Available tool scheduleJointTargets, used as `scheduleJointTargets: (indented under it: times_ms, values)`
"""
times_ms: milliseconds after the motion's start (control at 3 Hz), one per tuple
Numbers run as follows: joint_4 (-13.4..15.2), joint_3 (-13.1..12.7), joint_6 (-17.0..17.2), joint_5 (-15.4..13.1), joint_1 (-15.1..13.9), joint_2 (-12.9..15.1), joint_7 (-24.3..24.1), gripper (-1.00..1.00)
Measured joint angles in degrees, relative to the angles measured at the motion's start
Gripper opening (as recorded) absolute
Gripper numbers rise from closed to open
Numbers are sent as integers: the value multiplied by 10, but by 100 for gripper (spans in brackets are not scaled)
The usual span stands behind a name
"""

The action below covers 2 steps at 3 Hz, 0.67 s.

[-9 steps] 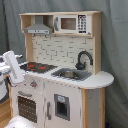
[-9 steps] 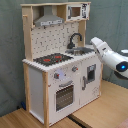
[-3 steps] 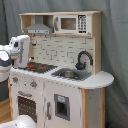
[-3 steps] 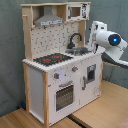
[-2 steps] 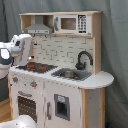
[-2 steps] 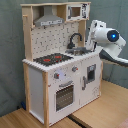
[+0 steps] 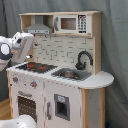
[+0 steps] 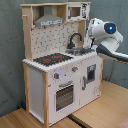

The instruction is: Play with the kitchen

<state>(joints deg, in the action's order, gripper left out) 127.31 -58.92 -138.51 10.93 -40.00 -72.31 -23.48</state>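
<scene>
The kitchen (image 7: 60, 97) (image 8: 45, 75) is a tall white and light-wood toy with a black-red stovetop (image 7: 35, 66) (image 8: 52, 59), a black faucet (image 7: 83, 58) (image 8: 75, 39) over a sink (image 7: 70, 75) (image 8: 80, 50), an oven door (image 7: 25, 106) (image 8: 64, 96) and a grey hood (image 7: 39, 29) (image 8: 50, 21). My gripper (image 7: 26, 50) (image 8: 92, 37) hangs above counter height in front of the kitchen. It is above the stovetop's edge in the first exterior view and next to the faucet in the second exterior view. It touches nothing that I can see.
A toy microwave (image 7: 72, 23) (image 8: 77, 11) sits on the top shelf. A grey curtain (image 7: 115, 50) hangs behind. The kitchen stands on a wooden surface (image 8: 102, 107). Part of the white arm (image 7: 20, 121) fills the first exterior view's bottom left corner.
The arm has risen from about counter height to above the counter and swung closer to the kitchen's upper part.
</scene>
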Motion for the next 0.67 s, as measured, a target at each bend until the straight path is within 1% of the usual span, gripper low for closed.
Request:
scheduleJointTargets:
  times_ms: [333, 667]
  values:
    - [-33, 0, 43, 11, -4, 30, 0, 100]
    - [-64, -1, 81, 12, -7, 68, 2, 100]
